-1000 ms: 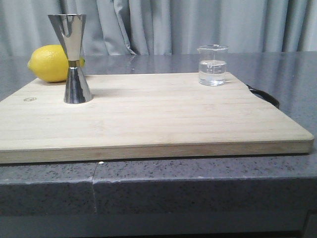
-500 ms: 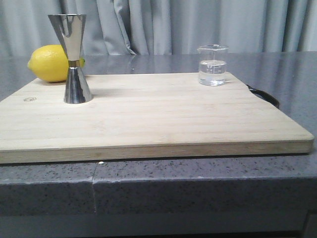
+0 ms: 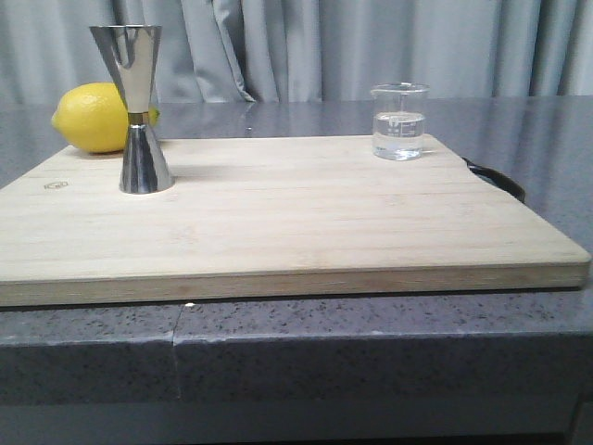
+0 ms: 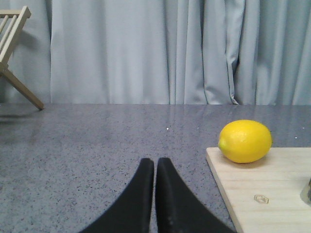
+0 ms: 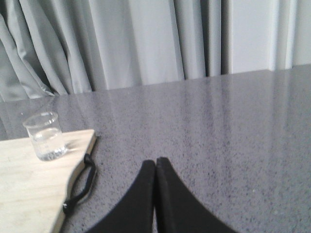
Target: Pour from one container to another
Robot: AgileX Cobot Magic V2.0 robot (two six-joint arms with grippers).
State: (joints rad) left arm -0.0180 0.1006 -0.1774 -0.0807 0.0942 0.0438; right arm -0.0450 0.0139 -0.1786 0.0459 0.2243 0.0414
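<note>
The clear glass beaker (image 3: pixel 399 121) with white marks stands at the far right of the wooden board (image 3: pixel 278 222), part full of clear liquid. It shows in the right wrist view as the beaker (image 5: pixel 44 136) near the board's corner. The steel hourglass jigger (image 3: pixel 137 109) stands upright on the board's left. Neither arm appears in the front view. My left gripper (image 4: pixel 155 163) is shut and empty above the grey counter, left of the board. My right gripper (image 5: pixel 155 163) is shut and empty above the counter, right of the board.
A yellow lemon (image 3: pixel 95 119) lies behind the jigger on the board's far left corner, also the lemon (image 4: pixel 245 141). A black cord loop (image 5: pixel 80 187) hangs off the board's right edge. A wooden rack (image 4: pixel 13 53) stands far left. Grey curtains hang behind the counter.
The front view has shifted very slightly; the beaker, jigger and lemon keep their places on the board.
</note>
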